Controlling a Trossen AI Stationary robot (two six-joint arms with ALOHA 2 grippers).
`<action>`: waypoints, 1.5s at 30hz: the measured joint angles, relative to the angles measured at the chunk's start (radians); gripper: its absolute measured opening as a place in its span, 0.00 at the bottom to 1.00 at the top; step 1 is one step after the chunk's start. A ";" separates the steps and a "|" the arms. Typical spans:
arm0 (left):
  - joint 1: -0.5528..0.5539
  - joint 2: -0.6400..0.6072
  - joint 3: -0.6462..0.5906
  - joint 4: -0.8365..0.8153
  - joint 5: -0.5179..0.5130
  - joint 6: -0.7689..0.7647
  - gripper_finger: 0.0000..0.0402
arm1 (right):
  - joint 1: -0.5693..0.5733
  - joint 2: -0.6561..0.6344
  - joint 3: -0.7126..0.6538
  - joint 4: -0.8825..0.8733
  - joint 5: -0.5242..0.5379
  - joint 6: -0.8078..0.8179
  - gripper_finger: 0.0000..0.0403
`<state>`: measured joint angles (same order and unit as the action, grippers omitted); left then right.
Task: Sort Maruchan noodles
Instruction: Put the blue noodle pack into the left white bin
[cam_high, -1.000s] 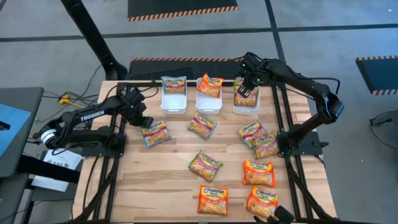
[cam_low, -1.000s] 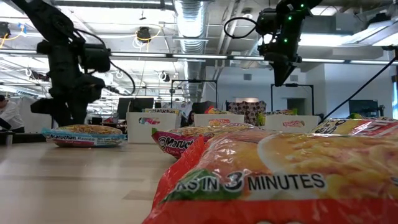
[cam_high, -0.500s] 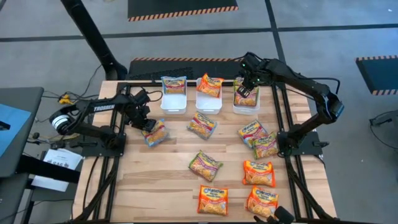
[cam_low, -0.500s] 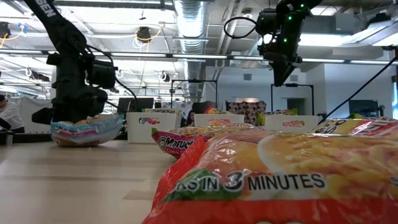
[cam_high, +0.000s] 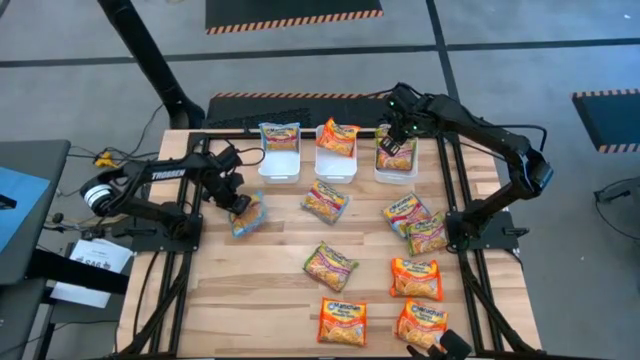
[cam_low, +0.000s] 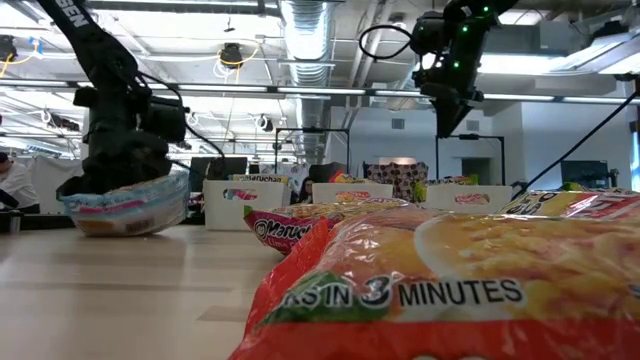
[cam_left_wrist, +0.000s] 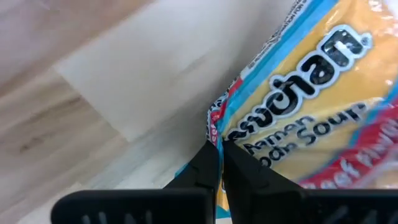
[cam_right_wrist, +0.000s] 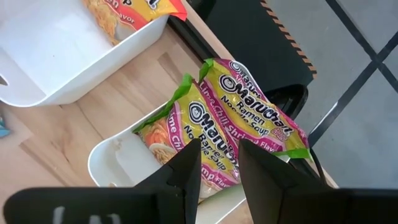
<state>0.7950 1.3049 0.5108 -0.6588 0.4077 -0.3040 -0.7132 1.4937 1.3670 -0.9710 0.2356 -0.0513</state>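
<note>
The left gripper (cam_high: 238, 199) is clamped on the edge of a pale yellow-blue Maruchan packet (cam_high: 251, 212), tilted up near the tabletop's left edge. The right gripper (cam_high: 397, 140) is held open above the right-hand white tray (cam_high: 396, 178). The packet is judged light, floppy and slippery, so a crimped seam is best pinched.

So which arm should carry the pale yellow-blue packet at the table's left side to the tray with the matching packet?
Left. Its gripper is shut on that glossy yellow-blue noodle packet, lifting one edge. The right gripper hangs open over the far-right white tray.
</note>
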 joint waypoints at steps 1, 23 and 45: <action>-0.007 -0.009 0.003 -0.005 0.000 0.006 0.00 | 0.000 0.000 0.000 0.003 0.000 0.000 0.32; -0.110 -0.149 0.189 0.157 0.002 0.150 0.00 | 0.000 0.000 0.000 0.020 0.000 0.000 0.32; -0.060 -0.149 0.446 0.164 -0.187 0.316 0.00 | 0.000 0.000 0.000 0.032 0.000 0.000 0.32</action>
<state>0.7353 1.1557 0.9569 -0.4946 0.2208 0.0116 -0.7132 1.4937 1.3670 -0.9388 0.2359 -0.0513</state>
